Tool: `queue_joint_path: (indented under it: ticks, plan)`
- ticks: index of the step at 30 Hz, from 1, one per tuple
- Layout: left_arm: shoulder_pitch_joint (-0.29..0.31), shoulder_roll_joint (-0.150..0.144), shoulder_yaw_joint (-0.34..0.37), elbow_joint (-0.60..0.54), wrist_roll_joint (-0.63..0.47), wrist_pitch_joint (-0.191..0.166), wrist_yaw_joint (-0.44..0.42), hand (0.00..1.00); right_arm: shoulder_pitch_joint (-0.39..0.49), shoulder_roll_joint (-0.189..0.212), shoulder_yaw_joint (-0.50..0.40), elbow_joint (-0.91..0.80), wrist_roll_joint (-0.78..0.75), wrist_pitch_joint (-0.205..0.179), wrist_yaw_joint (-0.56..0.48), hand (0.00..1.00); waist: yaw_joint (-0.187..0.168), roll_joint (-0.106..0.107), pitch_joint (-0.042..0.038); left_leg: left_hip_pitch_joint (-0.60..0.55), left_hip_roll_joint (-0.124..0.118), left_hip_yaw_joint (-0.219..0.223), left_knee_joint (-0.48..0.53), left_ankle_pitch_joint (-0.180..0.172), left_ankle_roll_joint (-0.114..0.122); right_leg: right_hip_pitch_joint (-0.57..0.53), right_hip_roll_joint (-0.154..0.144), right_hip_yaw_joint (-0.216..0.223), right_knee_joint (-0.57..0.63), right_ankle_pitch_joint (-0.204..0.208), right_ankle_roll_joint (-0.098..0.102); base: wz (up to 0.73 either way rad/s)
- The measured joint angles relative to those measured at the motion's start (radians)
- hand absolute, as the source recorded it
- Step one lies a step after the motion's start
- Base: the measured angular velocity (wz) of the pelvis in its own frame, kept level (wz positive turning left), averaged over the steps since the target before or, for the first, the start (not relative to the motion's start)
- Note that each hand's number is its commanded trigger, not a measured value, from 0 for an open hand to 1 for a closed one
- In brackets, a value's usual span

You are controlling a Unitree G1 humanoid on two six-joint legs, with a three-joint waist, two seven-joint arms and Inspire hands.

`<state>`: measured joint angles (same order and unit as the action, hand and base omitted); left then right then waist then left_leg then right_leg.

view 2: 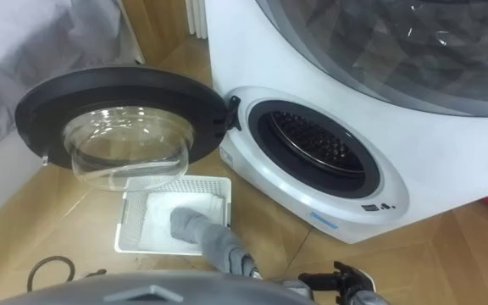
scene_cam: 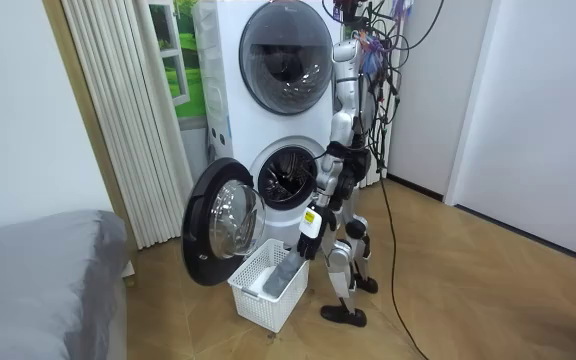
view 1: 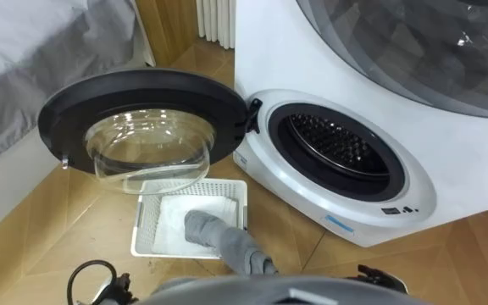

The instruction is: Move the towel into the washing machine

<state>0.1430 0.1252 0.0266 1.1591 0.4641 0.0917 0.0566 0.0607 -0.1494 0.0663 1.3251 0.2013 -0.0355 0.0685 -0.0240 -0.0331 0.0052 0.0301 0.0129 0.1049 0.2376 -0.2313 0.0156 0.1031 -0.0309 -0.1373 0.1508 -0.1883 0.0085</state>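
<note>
Left eye view: L hand (view 1: 198, 226), towel (view 1: 169, 222) in basket (view 1: 146, 225)

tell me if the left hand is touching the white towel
Cannot tell. In the left eye view the left hand and the basket are seen from above, and no contact or gap between hand and towel shows plainly.

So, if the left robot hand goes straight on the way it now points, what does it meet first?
Most likely the floor beside the white slatted plastic basket: the left robot hand points down onto it.
</note>
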Motion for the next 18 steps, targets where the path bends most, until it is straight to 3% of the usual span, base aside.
queue_joint_path:
  ticks: [13,18]
  plan:
    - [-0.001,0.009,-0.032,-0.001,0.002,-0.030,0.009,0.00,0.000,-0.005,0.000,-0.006,0.029,-0.008,0.029,0.00,0.000,0.001,-0.0004,-0.011,0.000,-0.001,0.000,0.000,0.000,-0.010,0.000,-0.001,0.000,0.000,0.000,0.00]
    - [-0.006,0.010,-0.040,-0.001,0.008,-0.033,0.017,0.00,-0.008,-0.016,0.039,-0.007,0.030,-0.008,0.044,0.00,0.003,0.003,-0.0013,-0.023,0.000,-0.002,0.001,0.000,0.000,-0.022,0.000,-0.001,0.001,0.000,0.000,0.00]
